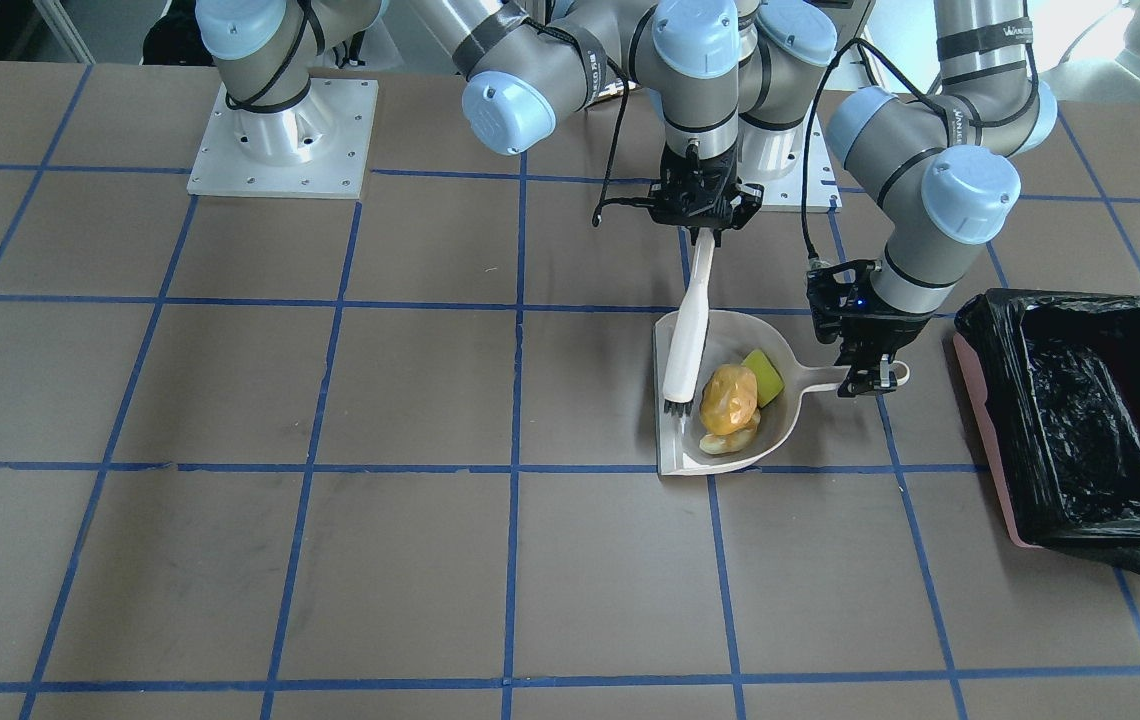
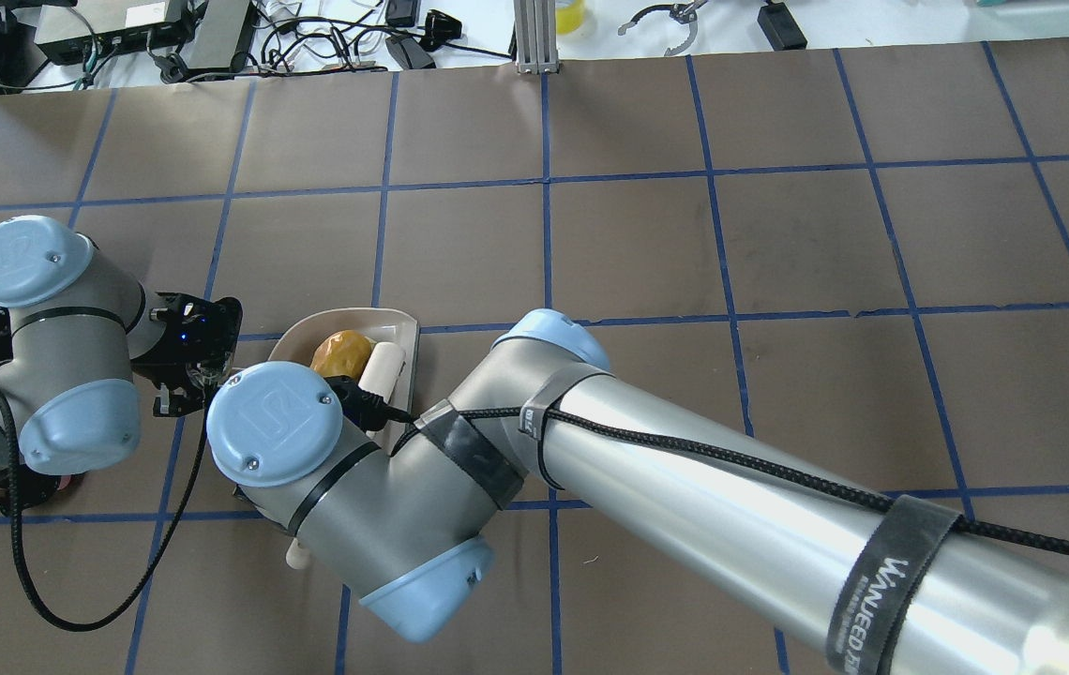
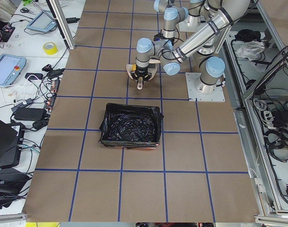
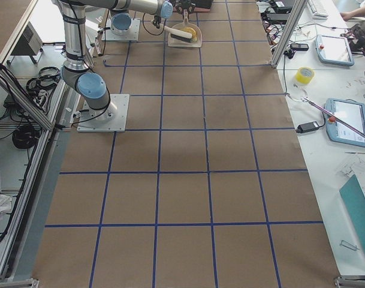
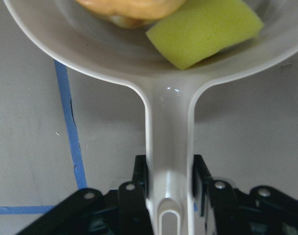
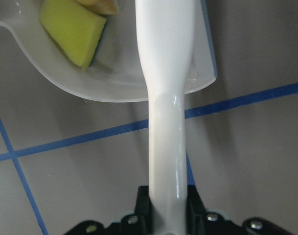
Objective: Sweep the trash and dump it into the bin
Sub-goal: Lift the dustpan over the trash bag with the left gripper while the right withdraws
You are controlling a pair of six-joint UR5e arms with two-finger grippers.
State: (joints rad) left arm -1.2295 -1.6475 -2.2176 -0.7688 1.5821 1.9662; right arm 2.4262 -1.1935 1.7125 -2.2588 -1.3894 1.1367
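The beige dustpan (image 1: pixel 720 335) lies on the table and holds all the trash: the amber potato-like piece (image 1: pixel 730 397), the golden croissant (image 1: pixel 725 442) under it, and the yellow-green sponge wedge (image 1: pixel 763 375). My left gripper (image 1: pixel 870 380) is shut on the dustpan's handle (image 5: pixel 168 142). My right gripper (image 1: pixel 702 235) is shut on the handle of a white brush (image 1: pixel 687 330), whose dark bristles rest inside the pan beside the potato piece. The bin (image 1: pixel 1080 420), a pink box lined with a black bag, stands just beyond the handle.
Brown table with a blue tape grid. The arm base plates (image 1: pixel 280 140) are at the robot's edge. The right arm's elbow (image 2: pixel 459 450) reaches across above the pan. In the exterior left view the bin (image 3: pixel 130 125) sits close to the left arm.
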